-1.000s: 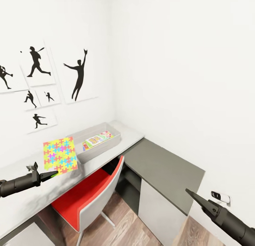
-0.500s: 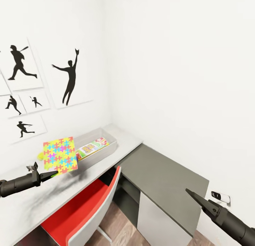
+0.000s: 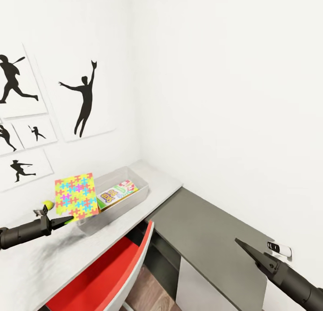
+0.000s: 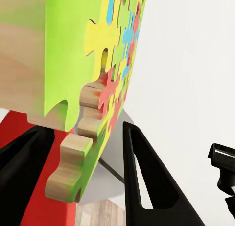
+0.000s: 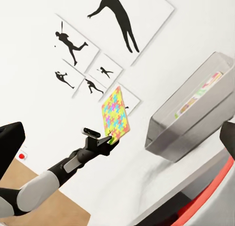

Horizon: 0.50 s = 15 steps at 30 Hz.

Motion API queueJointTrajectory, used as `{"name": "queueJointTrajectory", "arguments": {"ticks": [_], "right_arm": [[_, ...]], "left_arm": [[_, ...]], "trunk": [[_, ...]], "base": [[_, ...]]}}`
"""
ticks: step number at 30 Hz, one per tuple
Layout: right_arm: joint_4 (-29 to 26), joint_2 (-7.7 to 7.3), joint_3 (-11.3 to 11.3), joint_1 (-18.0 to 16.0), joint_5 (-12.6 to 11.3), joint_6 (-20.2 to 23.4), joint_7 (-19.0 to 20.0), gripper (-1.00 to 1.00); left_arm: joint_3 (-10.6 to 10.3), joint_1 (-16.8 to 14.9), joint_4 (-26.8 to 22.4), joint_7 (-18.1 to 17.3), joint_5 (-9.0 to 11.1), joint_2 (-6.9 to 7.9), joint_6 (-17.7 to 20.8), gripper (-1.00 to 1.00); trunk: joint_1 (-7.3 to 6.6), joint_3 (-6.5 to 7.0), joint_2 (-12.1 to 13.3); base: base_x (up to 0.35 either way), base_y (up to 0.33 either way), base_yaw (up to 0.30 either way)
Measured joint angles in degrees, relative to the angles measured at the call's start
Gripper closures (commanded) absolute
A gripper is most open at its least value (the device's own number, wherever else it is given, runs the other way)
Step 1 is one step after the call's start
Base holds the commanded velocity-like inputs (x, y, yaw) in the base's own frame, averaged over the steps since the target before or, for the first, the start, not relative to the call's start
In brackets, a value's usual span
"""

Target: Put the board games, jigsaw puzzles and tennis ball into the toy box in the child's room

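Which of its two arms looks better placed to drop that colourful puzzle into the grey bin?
The left. Its fingers already hold the jigsaw puzzle upright right beside the toy box. The right gripper is empty, over the darker side cabinet.

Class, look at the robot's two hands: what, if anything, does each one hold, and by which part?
The left hand holds a jigsaw puzzle upright, pinched at its lower edge. The right hand holds nothing.

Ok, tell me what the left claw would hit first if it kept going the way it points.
Probably the light grey shallow toy box: the left claw, shut on the multicoloured jigsaw square, points toward its near end, though depth is unclear.
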Motion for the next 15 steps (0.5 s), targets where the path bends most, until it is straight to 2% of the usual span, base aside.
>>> {"name": "queueJointTrajectory", "arguments": {"ticks": [9,15], "right_arm": [[-0.01,0.00,0.05,0.00,0.02,0.00,-0.03,-1.00],[-0.01,-0.01,0.00,0.00,0.04,0.02,-0.01,-1.00]], "left_arm": [[0.02,0.00,0.00,0.01,0.00,0.00,0.00,1.00],[0.19,-0.05,0.00,0.01,-0.24,-0.09,0.38,1.00]], "trunk": [[0.00,0.00,0.01],[0.02,0.00,0.00]], "base": [[0.199,0.015,0.000],[0.045,0.001,0.000]]}}
